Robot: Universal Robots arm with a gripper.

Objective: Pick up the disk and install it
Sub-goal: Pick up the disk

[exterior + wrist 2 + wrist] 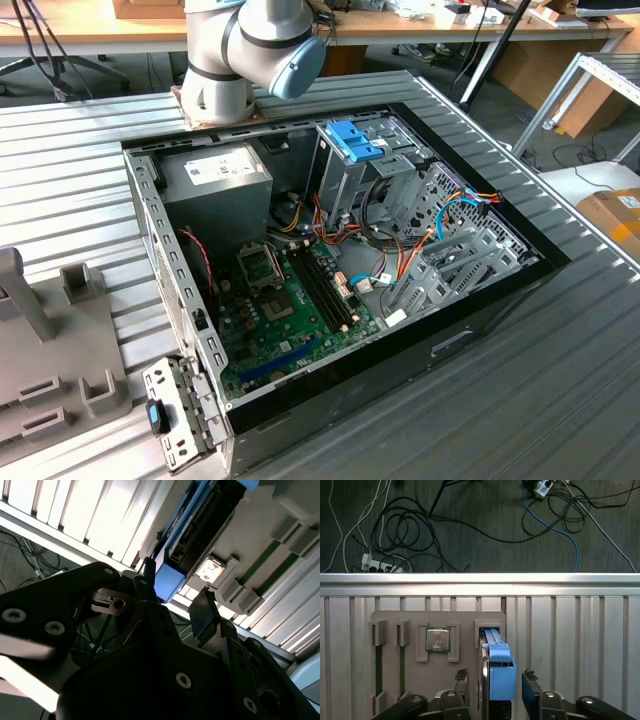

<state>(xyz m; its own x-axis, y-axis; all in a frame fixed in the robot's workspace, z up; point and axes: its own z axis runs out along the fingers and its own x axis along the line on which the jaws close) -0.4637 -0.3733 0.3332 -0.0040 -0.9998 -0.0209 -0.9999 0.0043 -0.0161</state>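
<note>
The disk (pixel 499 680) stands on edge in a slot of a grey holder block (pixel 465 630), its blue rail and tab facing the first wrist view. The second wrist view shows the same disk (pixel 192 535) as a black body edged in blue. My gripper (pixel 496 686) is open and straddles the disk, one black finger (pixel 462 680) on each side with a small gap to the rails. The second wrist view shows the gripper (pixel 175 592) the same way, just short of the blue end.
On the holder block lie a square chip (pixel 438 640) and green strips in narrow slots (pixel 378 665). The ribbed table's edge (pixel 480 577) runs past the block, with cables on the floor beyond. The open computer case (pixel 150 200) holds a drive cage with a blue clip (pixel 352 140).
</note>
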